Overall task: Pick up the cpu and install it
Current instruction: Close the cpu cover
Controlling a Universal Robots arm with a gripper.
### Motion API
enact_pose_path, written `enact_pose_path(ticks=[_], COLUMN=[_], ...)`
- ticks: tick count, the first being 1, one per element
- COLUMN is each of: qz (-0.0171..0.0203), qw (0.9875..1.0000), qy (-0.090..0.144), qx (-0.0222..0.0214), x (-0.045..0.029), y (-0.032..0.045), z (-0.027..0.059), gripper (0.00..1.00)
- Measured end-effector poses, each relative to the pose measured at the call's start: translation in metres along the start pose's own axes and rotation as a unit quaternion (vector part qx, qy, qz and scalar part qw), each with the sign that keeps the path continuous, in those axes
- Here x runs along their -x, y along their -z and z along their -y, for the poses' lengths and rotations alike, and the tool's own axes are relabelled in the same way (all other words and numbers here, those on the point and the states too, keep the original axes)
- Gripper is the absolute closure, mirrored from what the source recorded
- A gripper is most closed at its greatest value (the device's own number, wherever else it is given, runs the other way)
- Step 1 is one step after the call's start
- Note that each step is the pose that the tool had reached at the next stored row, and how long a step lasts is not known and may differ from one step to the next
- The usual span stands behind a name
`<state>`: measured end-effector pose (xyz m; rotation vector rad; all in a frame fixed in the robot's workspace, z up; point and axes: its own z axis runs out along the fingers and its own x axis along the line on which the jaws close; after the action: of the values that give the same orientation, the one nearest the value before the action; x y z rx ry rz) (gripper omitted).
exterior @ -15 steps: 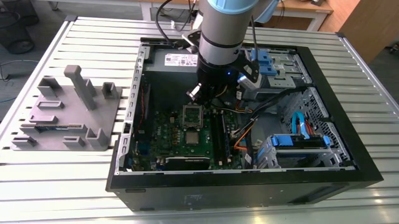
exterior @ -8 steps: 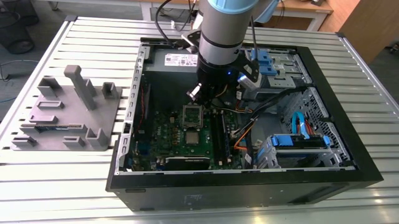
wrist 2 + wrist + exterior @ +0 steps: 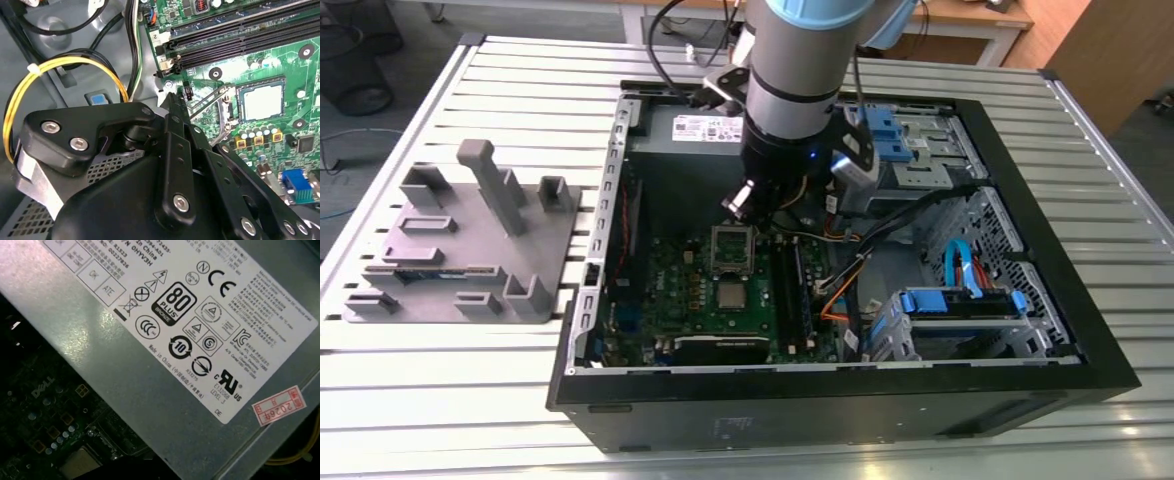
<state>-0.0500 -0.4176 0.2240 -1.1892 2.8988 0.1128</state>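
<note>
- I've got the gripper [image 3: 744, 205] hanging inside the open PC case [image 3: 1041, 330], above the far end of the motherboard [image 3: 720, 310], near the power supply [image 3: 700, 128]; it's pressed together
- the cpu [image 3: 263, 102] sits flat in the socket in the second wrist view, silver top up; it also shows on the board in the exterior view [image 3: 732, 294]; the gripper is well apart from it, nothing pinched that I can see
- metal frame [image 3: 731, 249] stands between gripper and chip; my judgement: come down plumb, clear of that frame and the retention lever [image 3: 207, 102]
- yellow cable loop [image 3: 60, 65] lies close to the wrist; snag risk
</note>
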Motion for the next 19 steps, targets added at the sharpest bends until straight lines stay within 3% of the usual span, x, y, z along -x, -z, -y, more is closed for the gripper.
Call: enact_pose_path(ticks=[9,14,19], qz=[-0.0015,-0.003,-0.0033], qw=[0.9996,0.9985,0.9983], qy=[0.029,0.054,0.058], qx=[0.0009,0.0011,0.0012], x=[-0.0001,-0.0007,-0.0007], y=[0.0039,0.0043,0.0042], z=[-0.0005,-0.0008,-0.0007], gripper=[0.89,0.89,0.89])
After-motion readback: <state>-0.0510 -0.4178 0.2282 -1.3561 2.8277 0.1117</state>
